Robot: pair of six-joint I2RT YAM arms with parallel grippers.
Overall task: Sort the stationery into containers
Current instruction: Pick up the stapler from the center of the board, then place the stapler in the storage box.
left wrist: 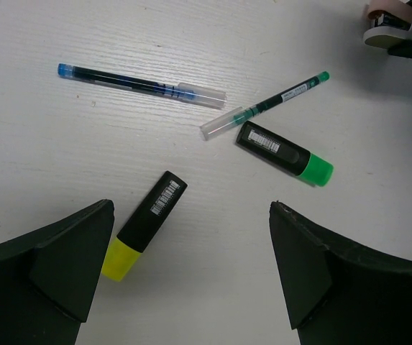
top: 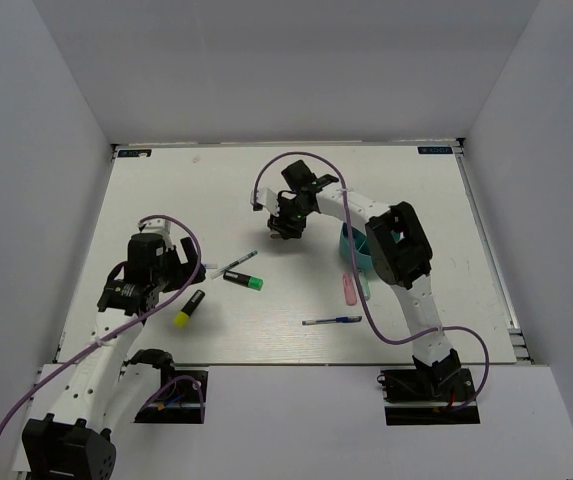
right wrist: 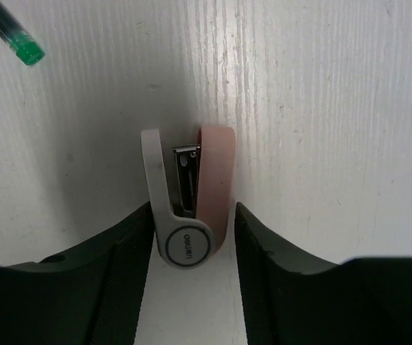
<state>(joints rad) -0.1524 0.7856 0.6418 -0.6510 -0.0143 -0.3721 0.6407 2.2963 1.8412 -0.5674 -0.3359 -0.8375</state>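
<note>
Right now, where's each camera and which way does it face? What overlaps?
Top external: above, behind bases, looking down at table; both arms, left end effector, right end effector.
Left wrist: left arm, facing down at green-capped highlighter; own fingers.
Right wrist: facing down at pink-white stapler; own fingers flank it.
Shared: top and left wrist both show that highlighter.

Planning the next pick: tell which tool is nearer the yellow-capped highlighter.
Left. The left tool hangs over the yellow-capped highlighter; the right tool is well away, straddling the stapler.
</note>
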